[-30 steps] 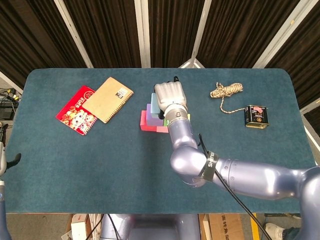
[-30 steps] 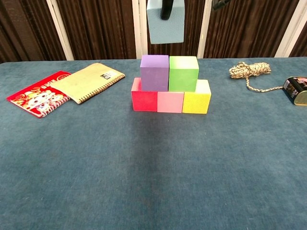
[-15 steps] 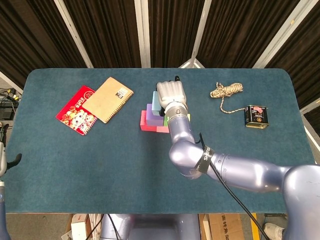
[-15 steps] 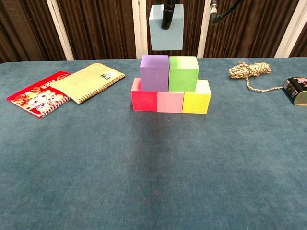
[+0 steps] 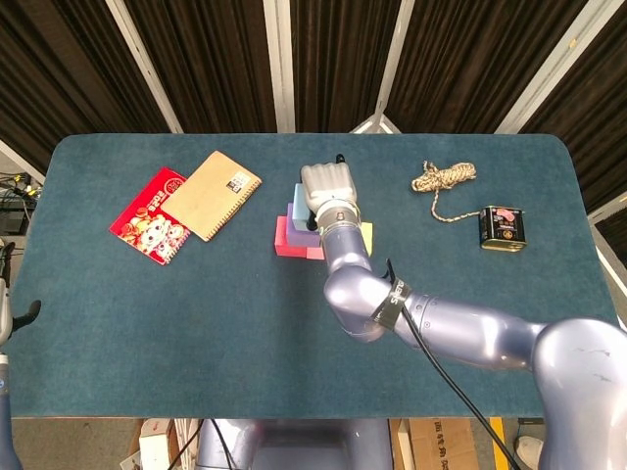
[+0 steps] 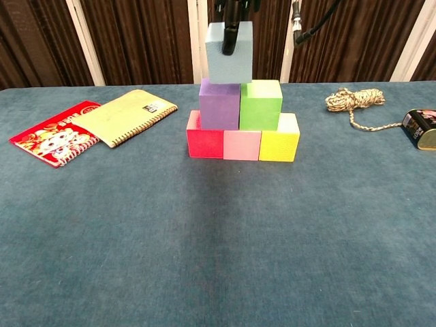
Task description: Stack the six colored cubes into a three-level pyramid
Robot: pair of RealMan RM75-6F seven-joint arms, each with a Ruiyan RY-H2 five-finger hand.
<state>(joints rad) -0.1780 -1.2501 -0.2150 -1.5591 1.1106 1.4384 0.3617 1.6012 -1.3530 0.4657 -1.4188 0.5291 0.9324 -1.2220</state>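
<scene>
1. The right hand (image 5: 326, 186), at frame centre, grips the blue cube (image 6: 229, 51).
2. That cube sits just over the purple cube (image 6: 219, 103) and green cube (image 6: 260, 104).
3. Red cube (image 6: 205, 142), pink cube (image 6: 242, 145) and yellow cube (image 6: 278, 144) line the counter (image 6: 218, 238) beneath.

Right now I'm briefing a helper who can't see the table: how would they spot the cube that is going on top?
Find the stack of cubes at the middle of the blue table, between the notebooks and the rope. Directly above its purple cube and green cube is the light blue cube. It is the only pale blue one, the highest, and gripped by the right hand.
</scene>
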